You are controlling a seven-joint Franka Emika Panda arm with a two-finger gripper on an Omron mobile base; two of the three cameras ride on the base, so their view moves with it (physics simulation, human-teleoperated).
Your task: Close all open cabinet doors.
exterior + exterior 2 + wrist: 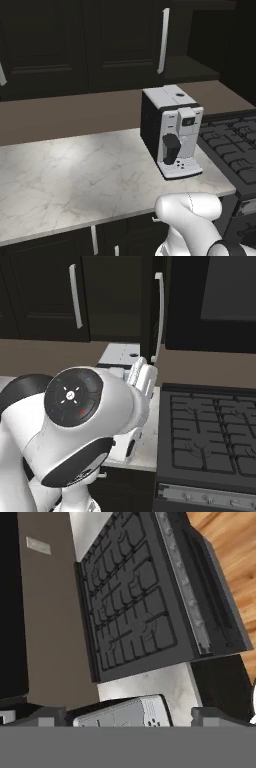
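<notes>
Above the coffee machine (172, 131) one dark cabinet door (150, 306) swings open — unclosed — while the gripper (129, 721) gapes wide, empty.

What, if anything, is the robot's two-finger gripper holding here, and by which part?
Nothing. The gripper is open, its dark fingertips set wide apart in front of the white-and-black coffee machine, with nothing between them.

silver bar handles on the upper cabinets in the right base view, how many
2: one handle on the closed door at upper left, one handle on the edge of the open door above the coffee machine. The arm may hide others.
</notes>
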